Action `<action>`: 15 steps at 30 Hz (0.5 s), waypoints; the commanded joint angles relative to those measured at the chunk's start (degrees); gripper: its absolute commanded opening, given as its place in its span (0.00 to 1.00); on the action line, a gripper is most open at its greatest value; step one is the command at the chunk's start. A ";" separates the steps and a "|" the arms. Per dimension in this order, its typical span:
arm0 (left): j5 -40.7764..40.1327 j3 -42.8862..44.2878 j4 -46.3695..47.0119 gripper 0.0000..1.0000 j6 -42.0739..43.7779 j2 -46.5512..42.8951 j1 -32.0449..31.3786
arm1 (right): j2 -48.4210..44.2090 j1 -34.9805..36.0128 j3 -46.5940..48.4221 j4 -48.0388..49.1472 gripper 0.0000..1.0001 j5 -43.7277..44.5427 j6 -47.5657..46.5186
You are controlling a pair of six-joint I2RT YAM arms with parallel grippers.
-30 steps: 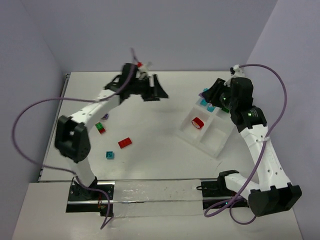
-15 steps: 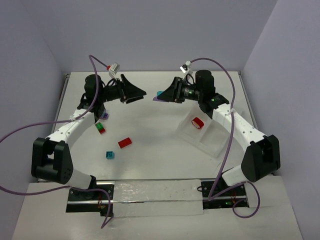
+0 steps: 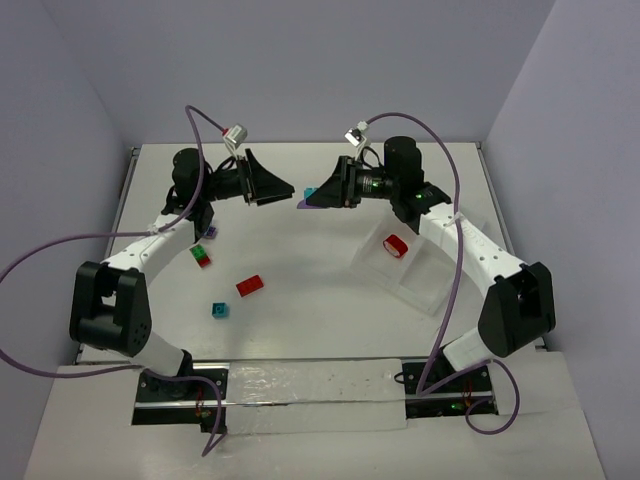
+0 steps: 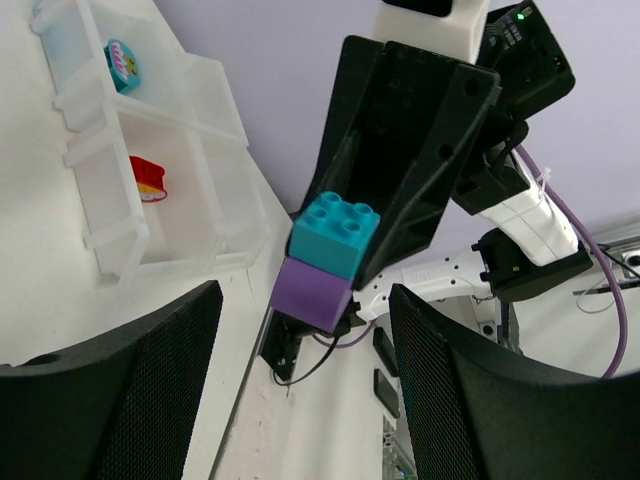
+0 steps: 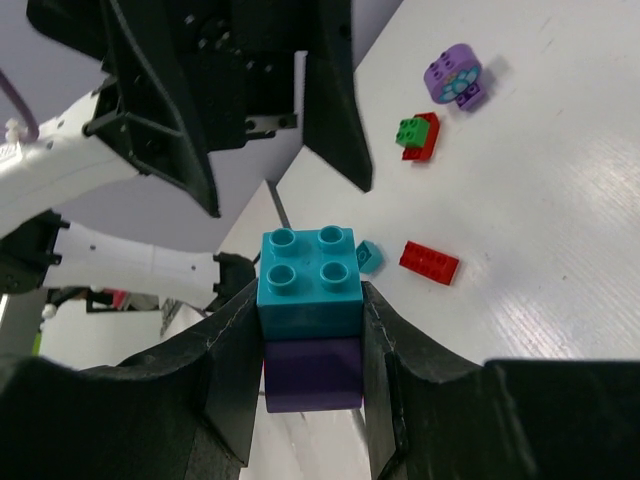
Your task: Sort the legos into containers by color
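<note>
A teal lego stacked on a purple lego (image 5: pixel 310 330) is clamped between my right gripper's (image 5: pixel 312 345) fingers, held in the air above the table's far middle (image 3: pixel 312 195). My left gripper (image 3: pixel 272 187) faces it from the left, open and holding nothing. In the left wrist view the stack (image 4: pixel 330 262) hangs just beyond the wide-apart fingers (image 4: pixel 110 400). The white tray of containers (image 3: pixel 425 285) lies at the right, with a red piece (image 3: pixel 396 246) in one compartment and a teal piece (image 4: pixel 121 65) in another. Loose legos lie at the left: green on red (image 3: pixel 201 256), red (image 3: pixel 250 285), teal (image 3: pixel 219 310), purple (image 3: pixel 210 231).
The two grippers are close together, tip to tip, above the back of the table. Purple cables loop off both arms. Grey walls close in the back and both sides.
My right arm has swung from over the tray to the far middle, carrying the teal and purple stack. My left gripper has turned to face it, and the two have drawn closer.
</note>
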 commanded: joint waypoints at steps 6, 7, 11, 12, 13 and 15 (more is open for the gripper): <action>6.62 6.61 0.88 0.72 2.91 2.87 -3.15 | 0.38 1.83 5.60 -7.06 0.00 -4.07 -7.55; 6.95 6.90 0.63 0.71 3.08 3.08 -3.48 | 0.48 1.93 5.85 -7.41 0.00 -4.18 -7.97; 7.55 7.42 0.41 0.66 3.06 3.63 -4.48 | 0.77 2.11 6.41 -8.45 0.00 -4.37 -8.71; 7.91 7.38 0.41 0.66 3.22 3.65 -4.67 | 0.88 2.12 6.48 -8.48 0.00 -4.43 -8.74; 8.23 7.31 0.41 0.65 3.32 3.65 -4.81 | 0.94 2.12 6.51 -8.48 0.00 -4.46 -8.70; 9.45 7.18 0.50 0.65 3.49 3.40 -5.27 | 1.11 2.21 6.59 -8.64 0.00 -4.54 -8.65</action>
